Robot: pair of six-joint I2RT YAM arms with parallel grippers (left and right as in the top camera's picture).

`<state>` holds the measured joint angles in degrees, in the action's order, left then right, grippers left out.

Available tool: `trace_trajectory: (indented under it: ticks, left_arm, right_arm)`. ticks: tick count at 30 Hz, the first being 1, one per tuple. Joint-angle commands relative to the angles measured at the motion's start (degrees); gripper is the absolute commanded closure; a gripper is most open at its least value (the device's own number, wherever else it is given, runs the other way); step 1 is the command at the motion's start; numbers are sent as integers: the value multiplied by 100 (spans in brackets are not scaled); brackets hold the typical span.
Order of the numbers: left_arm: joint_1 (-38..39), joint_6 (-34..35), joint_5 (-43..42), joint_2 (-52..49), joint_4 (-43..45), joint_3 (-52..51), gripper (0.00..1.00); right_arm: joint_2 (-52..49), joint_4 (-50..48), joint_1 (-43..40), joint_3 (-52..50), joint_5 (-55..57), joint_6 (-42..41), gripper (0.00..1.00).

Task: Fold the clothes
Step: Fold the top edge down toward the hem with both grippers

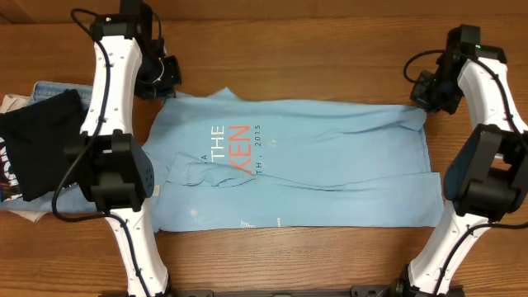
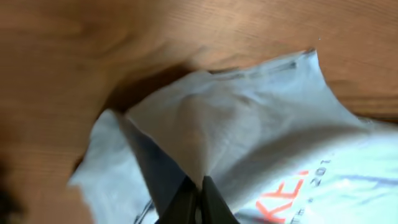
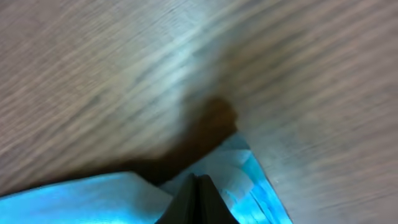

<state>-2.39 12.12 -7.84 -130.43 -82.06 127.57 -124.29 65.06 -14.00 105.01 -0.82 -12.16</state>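
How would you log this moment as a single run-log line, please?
left gripper: shut on T-shirt | right gripper: shut on T-shirt | T-shirt: spread on table

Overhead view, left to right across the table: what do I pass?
The black garment → left gripper, pinching the shirt's corner → light-blue T-shirt → right gripper, pinching the opposite corner.

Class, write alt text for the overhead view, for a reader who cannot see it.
A sky-blue T-shirt with red-orange and white lettering lies spread on a wooden table, the left arm and right arm pinching its far corners in shut jaws. A black garment lies on jeans at the left edge.
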Motion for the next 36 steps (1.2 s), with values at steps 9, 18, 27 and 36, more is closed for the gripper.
trace_trajectory:
  ticks: [9, 18, 27, 36]
  left_arm:
    - [-118, 140, 337, 649, -1150, 96, 96]
    - [37, -57, 190, 715, -1480, -81, 96]
    - [39, -295, 372, 1412, -1471, -1449, 96]
    - [33, -269, 527, 2490, -1029, -2774, 96]
  right_arm:
    - [815, 1080, -297, 125, 293, -162, 96]
    - [820, 1952, -295, 118, 374, -164, 96]
    - [820, 2597, -297, 105, 376, -254, 96]
    - [820, 2719, -297, -382, 396, -293, 96]
